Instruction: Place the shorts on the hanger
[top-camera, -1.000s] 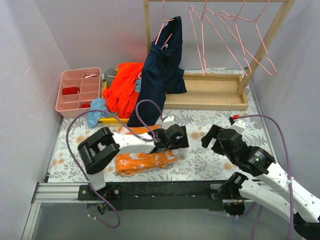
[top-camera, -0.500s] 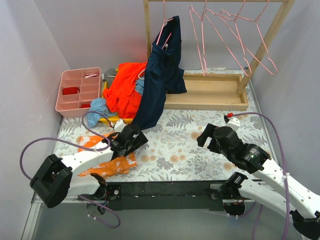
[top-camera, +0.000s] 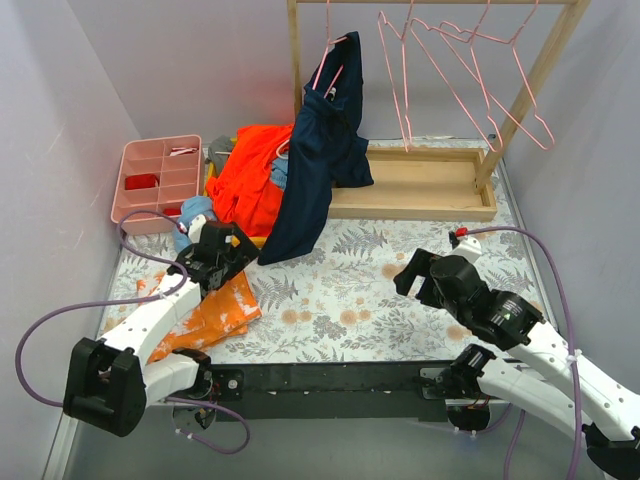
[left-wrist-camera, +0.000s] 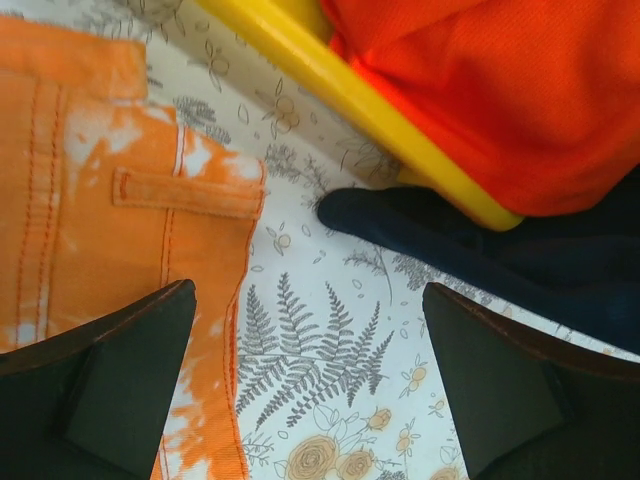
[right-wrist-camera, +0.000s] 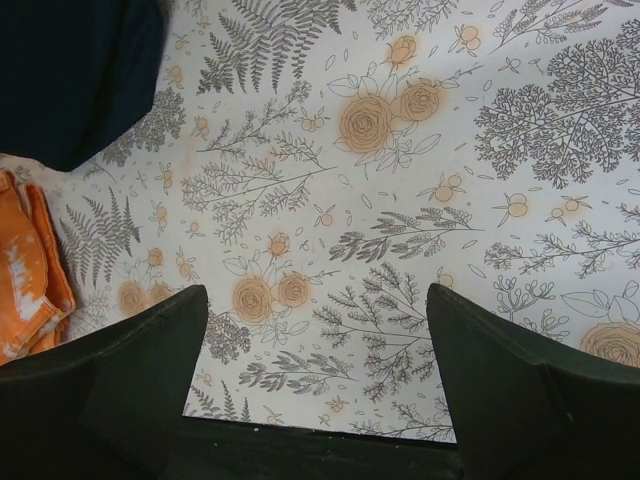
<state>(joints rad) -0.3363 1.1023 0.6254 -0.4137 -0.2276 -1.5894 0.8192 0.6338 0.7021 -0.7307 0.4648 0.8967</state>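
The red-orange shorts (top-camera: 250, 180) lie heaped over a yellow bin (top-camera: 232, 241) at the back left; they also fill the upper right of the left wrist view (left-wrist-camera: 520, 90). Several pink wire hangers (top-camera: 445, 70) hang on the wooden rack, and another (top-camera: 328, 60) carries the navy garment (top-camera: 320, 170). My left gripper (top-camera: 215, 250) (left-wrist-camera: 308, 295) is open and empty, low over the table just in front of the bin, apart from the shorts. My right gripper (top-camera: 425, 275) (right-wrist-camera: 318, 295) is open and empty over the floral cloth at the right.
A lighter orange garment with white splotches (top-camera: 205, 315) (left-wrist-camera: 90, 200) lies at the front left beside my left gripper. A pink compartment tray (top-camera: 160, 180) stands at the back left. The wooden rack base (top-camera: 420, 185) stands at the back. A blue cloth (top-camera: 195, 215) lies by the bin.
My left arm has swung from the table's middle to the left and back toward the bin; the splotched orange garment has shifted left with it. The right arm has barely moved.
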